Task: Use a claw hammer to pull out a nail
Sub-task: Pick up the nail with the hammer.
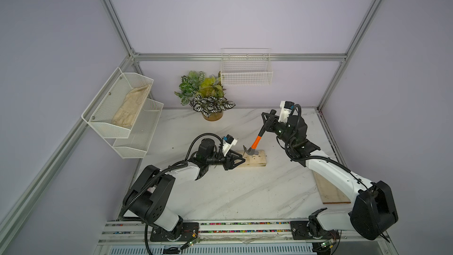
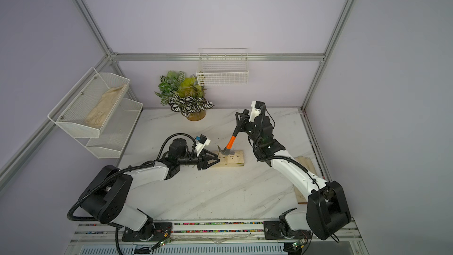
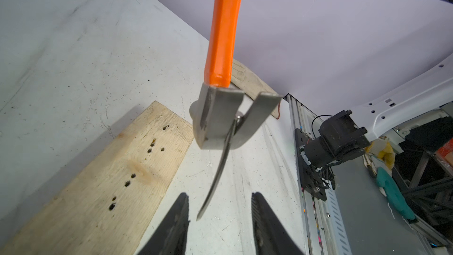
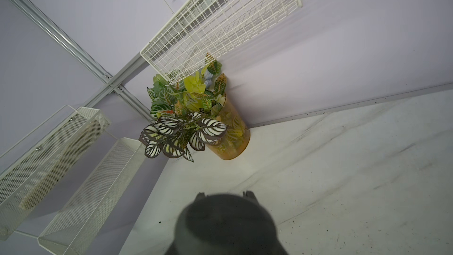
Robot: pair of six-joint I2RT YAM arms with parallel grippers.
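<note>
The claw hammer is tilted. Its long axis runs from the steel head, low over the far edge of the board, up and back to the right, where the right end effector is clamped on the black grip. The claw points toward the left end effector, whose fingers stand apart on either side of the tip of a bent nail. The nail hangs from the claw's slot, its tip out of the wood. The board, dotted with holes, lies flat on a white marbled table. Behind the board, against lilac walls, are a potted plant and a wire basket.
</note>
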